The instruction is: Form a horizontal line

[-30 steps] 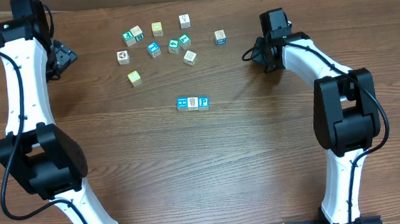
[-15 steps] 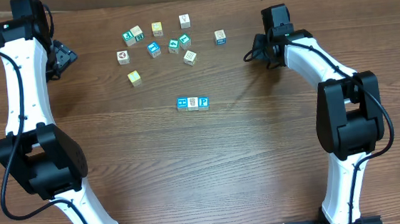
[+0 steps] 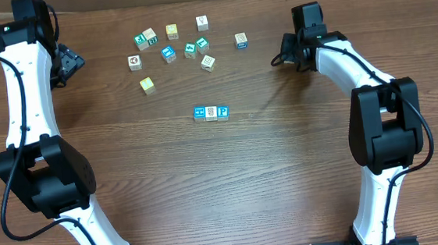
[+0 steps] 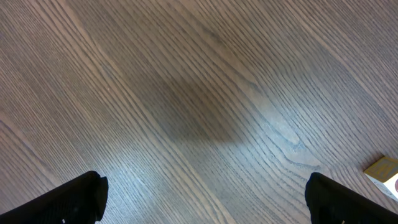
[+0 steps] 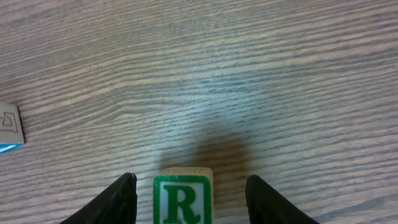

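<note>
A short row of three tiny cubes (image 3: 210, 112) lies mid-table: a blue face, a white face with a grey picture, and a blue letter. A cube with a green letter R (image 5: 183, 199) sits on the wood between the fingers of my right gripper (image 5: 189, 199), with a gap on each side. In the overhead view my right gripper (image 3: 285, 56) is at the back right and hides that cube. My left gripper (image 3: 70, 64) is open and empty at the back left, and its wrist view (image 4: 202, 199) shows bare wood between its fingertips.
Several loose cubes (image 3: 170, 46) lie scattered at the back, left of centre. One more cube (image 3: 241, 40) sits nearer the right gripper, at the left edge in the right wrist view (image 5: 9, 127). A cube corner (image 4: 385, 174) shows at the right edge of the left wrist view.
My right gripper has shifted slightly to the right and toward the back. The left arm and the row have not moved.
</note>
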Controlling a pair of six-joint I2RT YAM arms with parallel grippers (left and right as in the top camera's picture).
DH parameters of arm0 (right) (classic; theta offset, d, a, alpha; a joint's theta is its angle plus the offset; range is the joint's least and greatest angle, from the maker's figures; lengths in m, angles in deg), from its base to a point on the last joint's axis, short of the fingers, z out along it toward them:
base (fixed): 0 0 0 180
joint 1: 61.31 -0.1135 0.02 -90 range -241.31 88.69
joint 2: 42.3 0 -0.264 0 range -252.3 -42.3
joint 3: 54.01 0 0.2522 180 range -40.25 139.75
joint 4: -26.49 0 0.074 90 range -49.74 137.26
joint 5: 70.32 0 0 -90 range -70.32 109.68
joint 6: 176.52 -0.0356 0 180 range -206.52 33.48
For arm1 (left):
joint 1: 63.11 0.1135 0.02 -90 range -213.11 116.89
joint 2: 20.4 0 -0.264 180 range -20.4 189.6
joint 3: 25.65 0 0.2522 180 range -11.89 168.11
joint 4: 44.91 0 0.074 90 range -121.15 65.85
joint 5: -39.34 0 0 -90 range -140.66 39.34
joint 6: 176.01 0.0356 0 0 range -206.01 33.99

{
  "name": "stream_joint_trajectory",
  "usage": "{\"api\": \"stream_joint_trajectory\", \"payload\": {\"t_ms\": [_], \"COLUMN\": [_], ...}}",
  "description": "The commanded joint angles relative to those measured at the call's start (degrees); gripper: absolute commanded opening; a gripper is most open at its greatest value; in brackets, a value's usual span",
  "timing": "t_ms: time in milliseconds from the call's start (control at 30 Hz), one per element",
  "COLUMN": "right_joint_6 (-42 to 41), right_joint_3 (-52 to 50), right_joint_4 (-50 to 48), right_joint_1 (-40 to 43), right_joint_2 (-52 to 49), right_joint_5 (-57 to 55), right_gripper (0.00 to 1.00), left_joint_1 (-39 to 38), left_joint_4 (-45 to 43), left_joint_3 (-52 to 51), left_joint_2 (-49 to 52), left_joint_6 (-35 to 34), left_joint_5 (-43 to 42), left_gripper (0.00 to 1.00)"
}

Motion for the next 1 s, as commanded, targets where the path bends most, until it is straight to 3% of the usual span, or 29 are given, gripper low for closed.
{"api": "stream_joint_trajectory", "payload": {"t_ms": [0,233,400,467,533,700,967], "right_joint_6": [0.4,0.4,0.4,0.4,0.4,0.4,0.4], "right_joint_3": [-0.4,-0.4,-0.3,-0.3,-0.3,-0.3,-0.2], "right_joint_4": [-0.9,-0.7,-0.4,0.1,0.1,-0.2,-0.3], "right_joint_1": [0.2,0.2,0.2,0.2,0.2,0.2,0.2], "right_joint_2": [0.9,-1.2,-1.2,-1.2,-1.2,-2.2,-2.8], "right_joint_5": [0.1,0.1,0.1,0.4,3.3,5.5,4.6], "right_gripper": [0.52,0.51,0.35,0.35,0.43,0.43,0.32], "left_joint_1": [-0.5,-0.5,-0.5,-0.5,-0.5,-0.5,-0.5], "left_joint_4": [0.1,0.1,0.1,0.1,0.1,0.1,0.1], "left_joint_3": [0.4,0.4,0.4,0.4,0.4,0.4,0.4], "left_joint_2": [-0.4,-0.4,-0.4,-0.4,-0.4,-0.4,-0.4], "left_joint_6": [0.2,0.2,0.2,0.2,0.2,0.2,0.2], "left_joint_5": [0.6,0.6,0.6,0.6,0.6,0.6,0.6], "left_gripper": [1.0,1.0,1.0,1.0,1.0,1.0,1.0]}}
